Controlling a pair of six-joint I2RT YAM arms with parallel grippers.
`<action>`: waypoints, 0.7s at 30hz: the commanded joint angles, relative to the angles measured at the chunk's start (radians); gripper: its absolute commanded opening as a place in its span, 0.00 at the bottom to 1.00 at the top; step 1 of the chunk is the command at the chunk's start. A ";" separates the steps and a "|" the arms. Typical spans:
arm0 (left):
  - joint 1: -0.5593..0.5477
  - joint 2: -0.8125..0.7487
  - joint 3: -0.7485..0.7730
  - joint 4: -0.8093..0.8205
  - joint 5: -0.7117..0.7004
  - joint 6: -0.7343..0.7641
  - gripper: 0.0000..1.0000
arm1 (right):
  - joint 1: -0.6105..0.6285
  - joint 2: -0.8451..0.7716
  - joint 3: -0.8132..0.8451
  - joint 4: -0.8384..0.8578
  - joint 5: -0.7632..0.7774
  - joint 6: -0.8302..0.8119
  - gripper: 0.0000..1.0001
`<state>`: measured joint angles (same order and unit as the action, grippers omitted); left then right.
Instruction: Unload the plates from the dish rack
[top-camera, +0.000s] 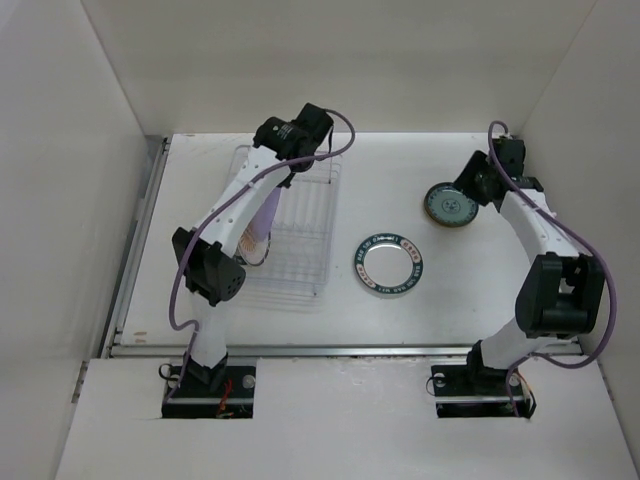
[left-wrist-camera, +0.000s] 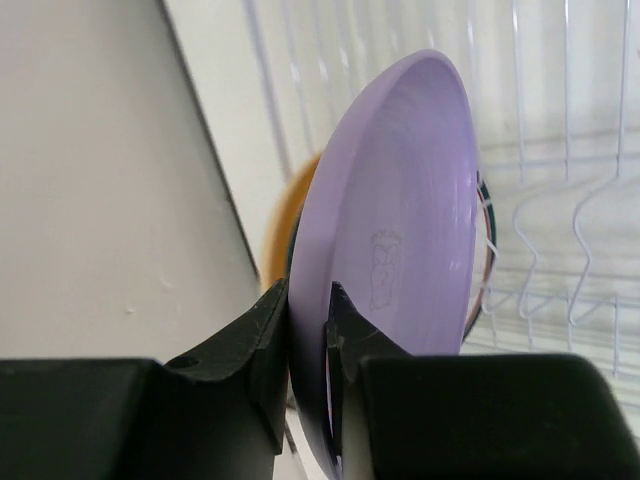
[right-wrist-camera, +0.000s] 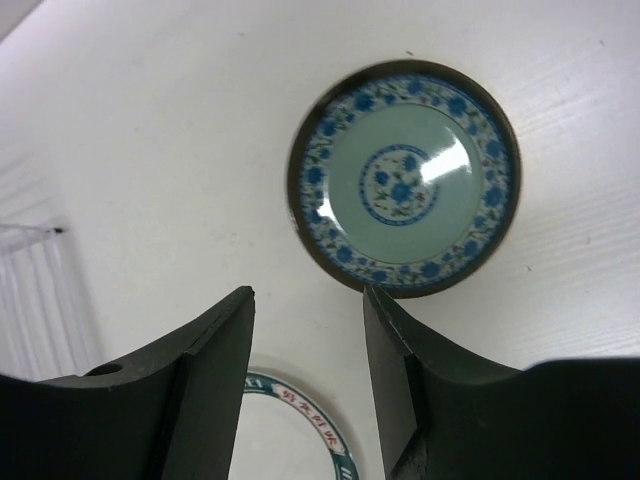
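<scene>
left fingers (left-wrist-camera: 265, 340) pinch the near rim of the lilac plate (left-wrist-camera: 400, 230), which stands on edge in the rack (left-wrist-camera: 560, 200) straight ahead; right fingers (right-wrist-camera: 215, 380) gape empty, green plate (right-wrist-camera: 405, 180) flat on the table (right-wrist-camera: 150, 150) beyond.

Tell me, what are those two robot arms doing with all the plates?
They are unloading plates from a dish rack. The left gripper is pinching the rim of a lilac plate standing on edge in the rack. The right gripper is open, hovering over the table near a green-and-blue flowered plate lying flat. A white plate with a teal lettered rim lies flat there too.
</scene>
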<state>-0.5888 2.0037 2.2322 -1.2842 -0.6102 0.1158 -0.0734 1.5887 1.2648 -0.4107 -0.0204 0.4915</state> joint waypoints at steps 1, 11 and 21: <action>-0.028 -0.057 0.114 0.003 -0.144 0.071 0.00 | 0.047 -0.059 0.080 -0.023 0.033 -0.083 0.54; 0.026 -0.186 0.162 0.167 0.299 -0.065 0.00 | 0.188 -0.093 0.027 0.264 -0.623 -0.147 0.64; 0.167 -0.105 0.047 0.273 1.222 -0.209 0.00 | 0.256 0.045 0.062 0.458 -0.771 0.012 0.86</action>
<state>-0.4526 1.8652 2.3093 -1.0924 0.2710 -0.0158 0.1593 1.5982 1.2873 -0.0387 -0.7040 0.4797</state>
